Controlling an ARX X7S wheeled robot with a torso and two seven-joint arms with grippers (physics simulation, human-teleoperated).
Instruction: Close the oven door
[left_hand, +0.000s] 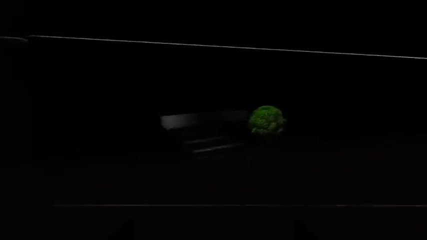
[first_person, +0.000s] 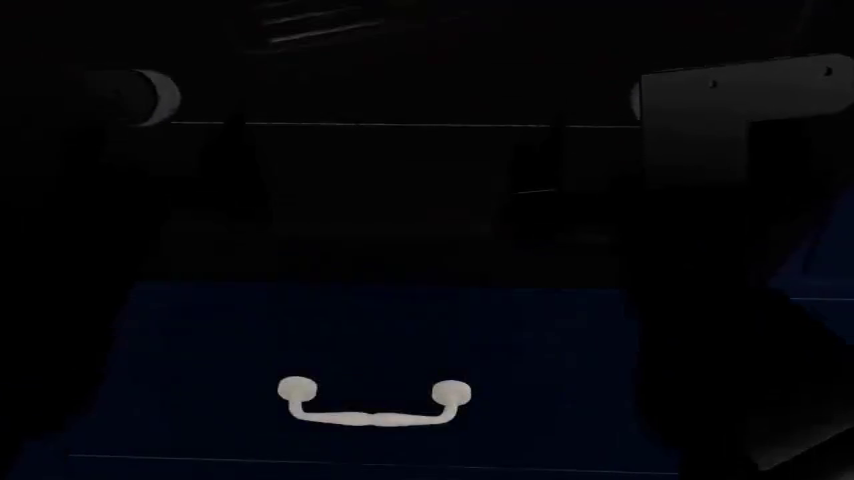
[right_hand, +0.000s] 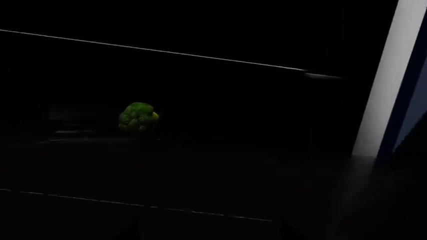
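Nearly everything is dark. In the head view the oven door (first_person: 400, 200) is a wide black panel, its thin bar handle (first_person: 400, 124) a bright line between grey parts of my two arms. I cannot tell how far the door stands open. The handle (left_hand: 227, 47) (right_hand: 160, 52) also crosses both wrist views as a thin line. My left gripper (left_hand: 213, 232) and right gripper (right_hand: 207, 232) show only as faint fingertip outlines set wide apart, nothing between them. In the head view two dark upright shapes below the bar may be my arms.
A green broccoli-like lump (left_hand: 267, 120) (right_hand: 138, 117) lies in the dark beyond the handle beside a dim grey tray (left_hand: 200, 122). A navy drawer front (first_person: 160, 380) with a white curved handle (first_person: 374, 403) sits below the door. A pale upright strip (right_hand: 387, 75) stands at the right.
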